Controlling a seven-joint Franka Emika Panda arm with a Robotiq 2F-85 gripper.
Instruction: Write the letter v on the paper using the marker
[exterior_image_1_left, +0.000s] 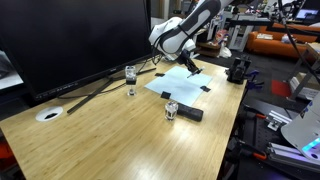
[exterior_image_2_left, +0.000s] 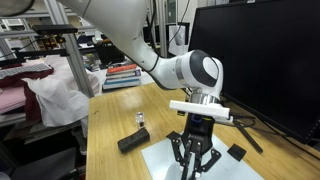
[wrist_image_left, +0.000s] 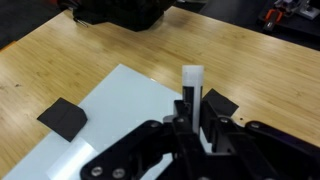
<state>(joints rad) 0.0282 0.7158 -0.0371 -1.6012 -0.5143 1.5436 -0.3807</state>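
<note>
Closest to the wrist camera, the gripper (wrist_image_left: 190, 128), fingers pressed together on the marker (wrist_image_left: 190, 98), held upright between them with its pale end pointing up, away from the sheet. Just past that, the paper (wrist_image_left: 120, 125), white and blank as far as can be seen, with no stroke of ink on the visible part. Tip-to-sheet contact: impossible to tell from here. Black tape strip (wrist_image_left: 62, 118) at one corner, a second one just beside the marker, both lying flat. Beyond the sheet, bare wooden table (wrist_image_left: 60, 50), then a dark clamp-like device (wrist_image_left: 120, 12) at the far edge. Same grip in both exterior views: gripper (exterior_image_1_left: 190, 68) low over the paper (exterior_image_1_left: 175, 85), toward a far corner, with the arm bent down from above. Close by the sheet's edge, a thick black block (exterior_image_1_left: 191, 114) with a small clear object (exterior_image_1_left: 171, 109) just beside it. Farther off, a round white disc (exterior_image_1_left: 48, 114) and a large dark monitor (exterior_image_1_left: 70, 40). Judged from all this: pick-up done, marker in the grip and over the paper, writing not yet begun or barely so. Left to do: set the tip down, draw one slanted stroke down and one back up to form the v, then lift off.
</note>
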